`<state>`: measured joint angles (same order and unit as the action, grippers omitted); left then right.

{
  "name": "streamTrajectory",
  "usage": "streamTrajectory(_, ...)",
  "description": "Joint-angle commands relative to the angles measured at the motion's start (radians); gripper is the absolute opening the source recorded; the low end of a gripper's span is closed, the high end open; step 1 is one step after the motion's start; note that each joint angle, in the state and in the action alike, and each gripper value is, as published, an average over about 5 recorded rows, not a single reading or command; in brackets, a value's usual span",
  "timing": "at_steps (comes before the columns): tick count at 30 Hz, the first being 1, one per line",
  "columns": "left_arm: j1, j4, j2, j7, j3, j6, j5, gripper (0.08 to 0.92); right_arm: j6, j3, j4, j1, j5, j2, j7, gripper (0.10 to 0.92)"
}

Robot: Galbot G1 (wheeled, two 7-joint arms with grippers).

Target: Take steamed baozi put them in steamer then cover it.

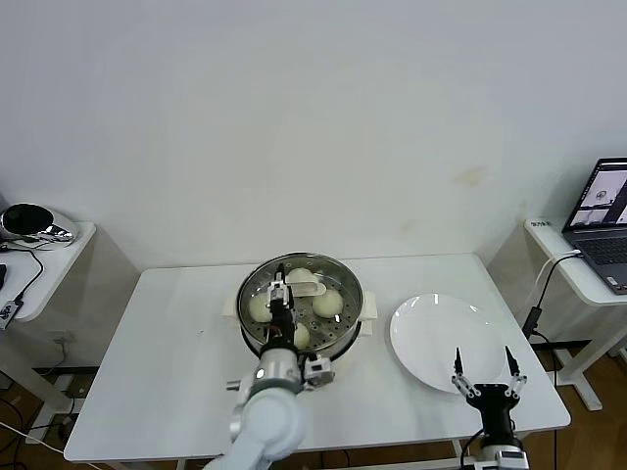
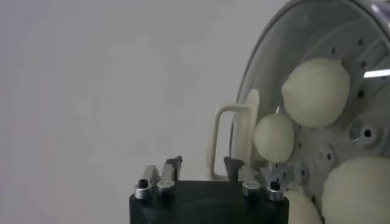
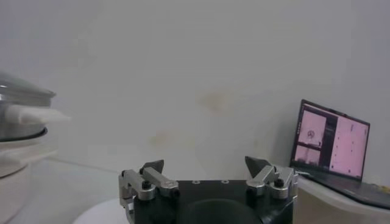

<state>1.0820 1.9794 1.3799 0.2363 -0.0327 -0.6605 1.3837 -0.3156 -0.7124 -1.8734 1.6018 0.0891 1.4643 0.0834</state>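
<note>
Left claw: my left gripper (image 1: 281, 295) hangs over the middle of the steamer (image 1: 345, 323), its fingers spread apart and holding nothing.
Cover: the cover (image 2: 268, 67) sits on the steamer, directly under the left claw; its cream handle (image 2: 233, 139) stands just ahead of the fingertips in the left wrist view, and I cannot tell whether a finger touches it.
Baozi: the steamed baozi (image 1: 327, 303) lie inside the steamer beneath the glass, ringed around the left claw; I count three clearly in the head view (image 1: 260, 309) (image 1: 300, 336), with a fourth partly hidden behind the handle.
Right claw: my right gripper (image 1: 484, 370) is parked at the near table edge, well to the right of the left claw, prongs wide and empty.
Plate: a bare white plate (image 1: 431, 338) lies just beyond the right claw, beside the steamer.
Table: the white table (image 1: 176, 372) carries the steamer and the plate.
Surroundings: a laptop (image 3: 332, 144) stands open on a side desk, off to the right of the right claw.
In the way: only the left arm itself, which covers the steamer's near rim in the head view.
</note>
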Motion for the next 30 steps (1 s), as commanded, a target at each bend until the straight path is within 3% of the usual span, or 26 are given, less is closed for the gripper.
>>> streamTrajectory(1,0.374,0.358,-0.159,-0.338,0.187,0.209,-0.627,0.693,0.010,0.007,-0.015,0.005,-0.011,-0.003,-0.009,0.823)
streamTrajectory(3,0.489,0.363,-0.180,-0.431,0.317,0.397,-0.972,0.752,0.021,0.016,-0.022,0.012,-0.026,-0.016,-0.020,0.823)
streamTrajectory(6,0.632,0.313,-0.171,-0.460,0.520,0.681,-1.344,0.807,0.033,0.036,-0.032,0.024,-0.045,-0.047,-0.035,0.823)
streamTrajectory(8,0.694,0.273,-0.152,-0.478,0.602,0.756,-1.442,0.819,0.036,0.045,-0.033,0.028,-0.058,-0.066,-0.041,0.823)
streamTrajectory(19,0.874,0.199,-0.101,-0.546,0.689,0.790,-1.627,0.823,0.113,0.098,-0.075,0.093,-0.225,-0.148,-0.160,0.823)
streamTrajectory(30,0.857,0.076,-0.058,-0.512,0.702,0.836,-1.678,0.823,0.155,0.108,-0.078,0.119,-0.314,-0.191,-0.192,0.823)
